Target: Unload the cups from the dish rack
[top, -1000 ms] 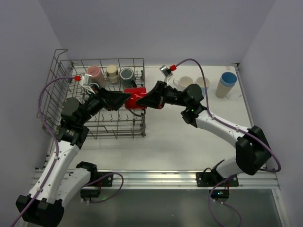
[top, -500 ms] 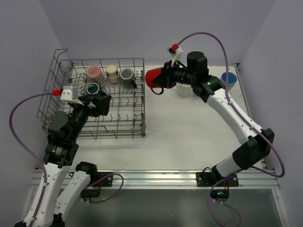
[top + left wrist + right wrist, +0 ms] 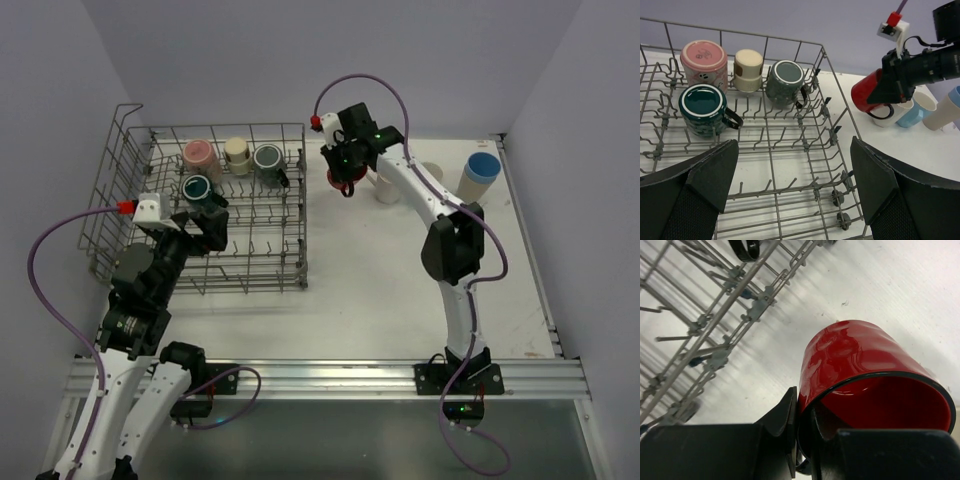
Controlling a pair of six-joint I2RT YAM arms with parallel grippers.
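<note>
At the far side of the desk [image 3: 400,290], the right claw [image 3: 801,412] is clenched on the rim of a red mug [image 3: 865,365], pinching the wall between its two fingers. The mug hangs tilted, its mouth turned toward the wrist camera, just outside the right edge of the dish rack [image 3: 230,127]. The pictures do not settle whether it touches the desk. Just beside it stands a white mug [image 3: 888,113], then a light blue cup [image 3: 912,114] and a cream tumbler [image 3: 478,180] farther right, all out of the rack.

Over the near half of the rack, the left claw [image 3: 795,185] hovers released, jaws spread wide and gripping nothing. Beyond its fingertips, four cups sit among the tines at the far end. A dark teal mug [image 3: 702,107] is nearest, its handle pointing right. Behind it runs a row of a pink cup [image 3: 702,60], a cream cup [image 3: 748,67] and a grey mug [image 3: 785,82]. All four are bottom up, the grey mug leaning a little. The near half of the rack holds only bare wire.
</note>
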